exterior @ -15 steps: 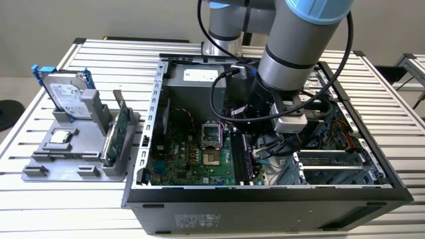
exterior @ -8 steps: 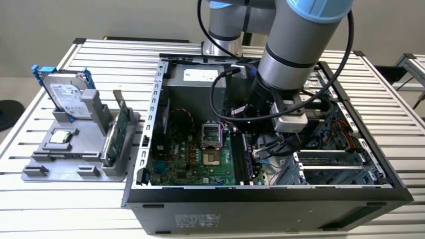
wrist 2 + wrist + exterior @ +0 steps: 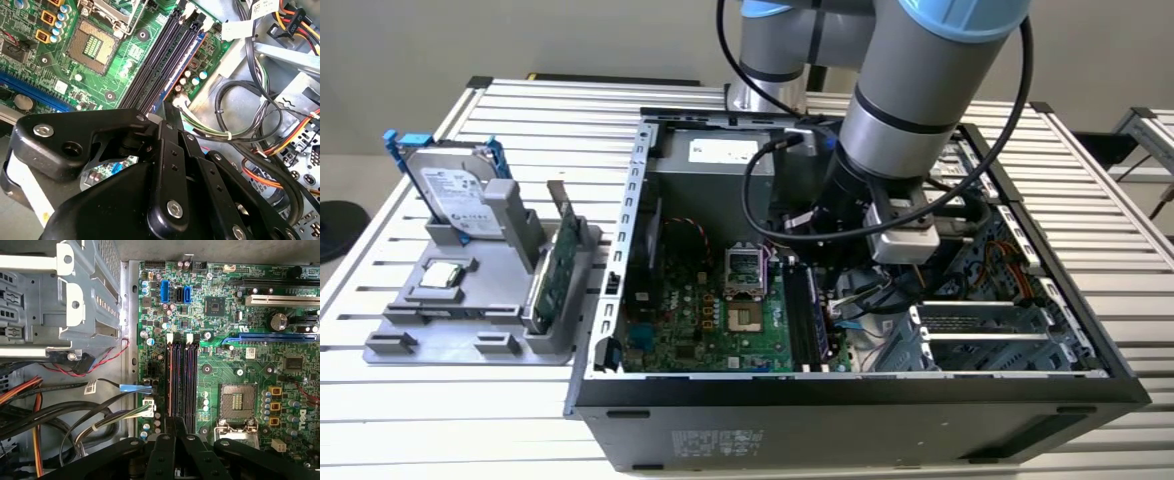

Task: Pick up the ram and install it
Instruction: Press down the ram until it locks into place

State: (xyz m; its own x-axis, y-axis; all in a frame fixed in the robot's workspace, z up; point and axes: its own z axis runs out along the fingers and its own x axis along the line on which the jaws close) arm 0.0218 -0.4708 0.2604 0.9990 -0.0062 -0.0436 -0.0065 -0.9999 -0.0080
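Now: hard drive [image 3: 454,195] sitting at exterior view's left. Ram [image 3: 805,318] standing on edge along memory slots [image 3: 181,380], mid case. Gripper [image 3: 175,432] hanging right above, fingers [image 3: 172,150] squeezing together; cannot tell if pinching ram.

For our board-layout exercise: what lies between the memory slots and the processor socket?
In the first wrist view, a narrow strip of green motherboard separates the memory slots from the processor socket. A few small round capacitors stand on it.
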